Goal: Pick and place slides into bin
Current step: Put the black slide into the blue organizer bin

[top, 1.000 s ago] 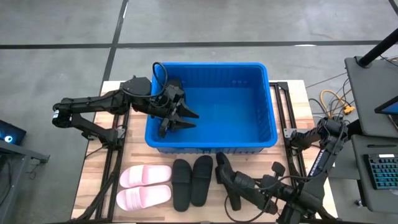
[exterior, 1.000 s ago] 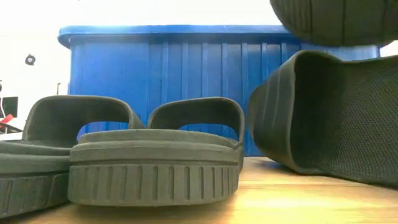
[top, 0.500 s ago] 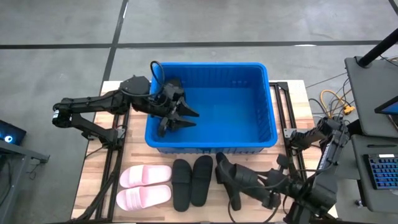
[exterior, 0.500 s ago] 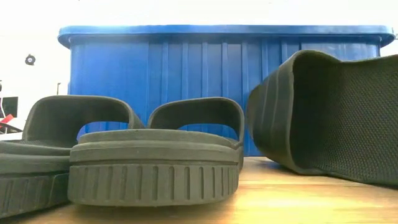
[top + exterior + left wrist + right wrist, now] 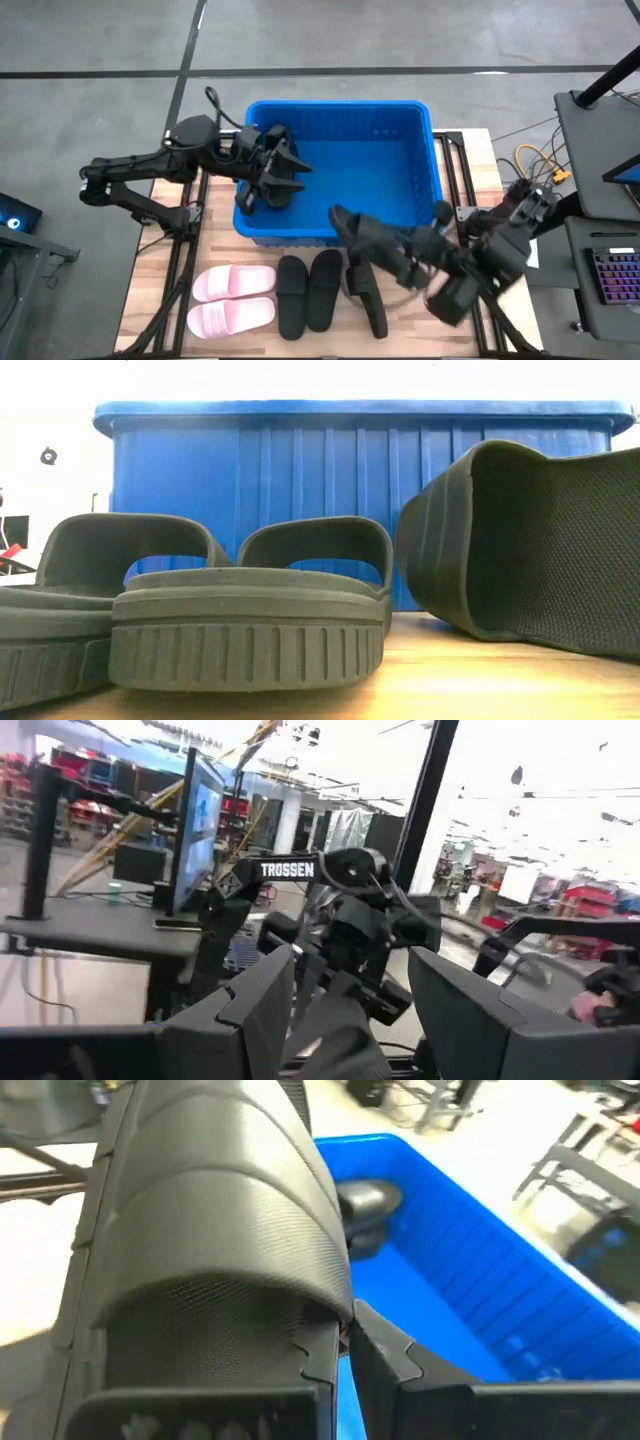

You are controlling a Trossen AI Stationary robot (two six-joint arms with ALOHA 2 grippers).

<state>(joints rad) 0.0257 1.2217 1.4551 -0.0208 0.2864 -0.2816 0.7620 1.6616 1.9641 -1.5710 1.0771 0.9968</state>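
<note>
My right gripper (image 5: 408, 256) is shut on a black slide (image 5: 362, 233), which hangs over the near wall of the blue bin (image 5: 436, 190). My left gripper (image 5: 287, 166) hovers open over the bin's left part, its fingers tipped a little upward with nothing between them. On the table in front of the bin lie a pink pair (image 5: 232, 300) and a black pair (image 5: 308, 290), soles down. A further black slide (image 5: 366, 302) rests on its side edge to the right of the black pair; the low view shows its open side (image 5: 530, 550). My right gripper pinches a thin edge of the black slide (image 5: 338, 1312) between its two fingers, next to the ribbed arch of the strap. The fingers come from the table's near right, slanting down. The slide is lifted clear and reaches out beyond the fingers toward the bin.
The bin stands at the far middle of the wooden table (image 5: 180, 270), and a black slide lies in its left part; the rest of its bottom (image 5: 370, 175) shows bare blue. Black rails (image 5: 463, 180) run along both sides of the bin. A desk with a keyboard (image 5: 610, 270) stands off the table's right edge.
My right gripper has risen and swung toward the far edge with the black slide, from beside the slide that lies on its side to above the bin's near wall. The slide has left the low view's top. My left gripper has risen a little and tipped upward.
</note>
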